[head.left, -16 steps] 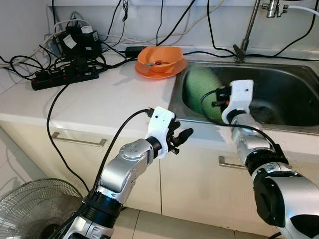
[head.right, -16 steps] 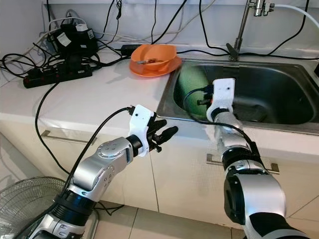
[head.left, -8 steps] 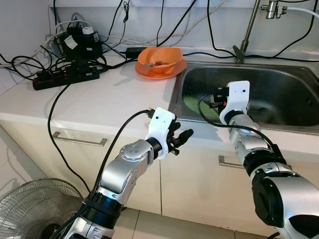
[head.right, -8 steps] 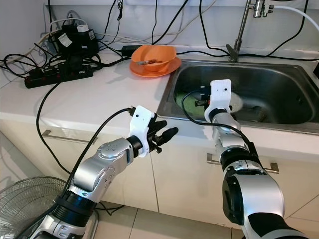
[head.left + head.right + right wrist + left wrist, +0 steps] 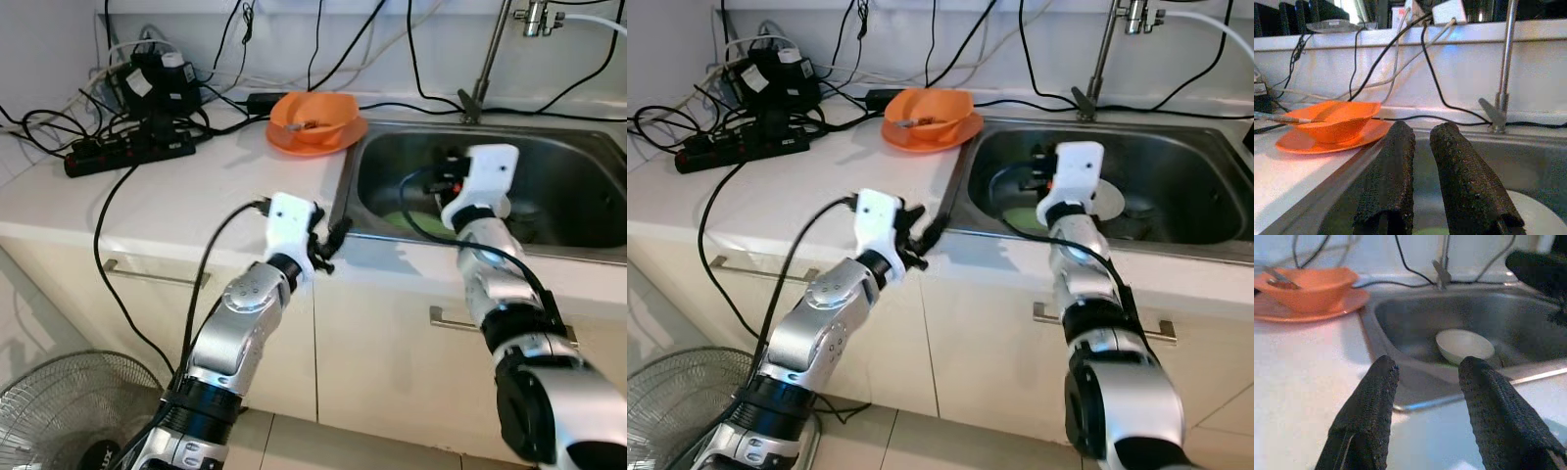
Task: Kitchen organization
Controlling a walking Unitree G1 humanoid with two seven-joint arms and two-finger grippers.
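We see a white bowl lying at the bottom of the steel sink [image 5: 578,166], beside a pale green plate. Our right gripper [image 5: 1422,147] hangs above the sink's left part, its fingers a narrow gap apart and grasping nothing. Our left gripper [image 5: 1427,382] hovers over the counter [image 5: 196,196] edge just beside the sink's front left corner, fingers spread and empty. An orange bowl [image 5: 315,115] on an orange plate [image 5: 294,140] stands behind, near a power strip [image 5: 127,152].
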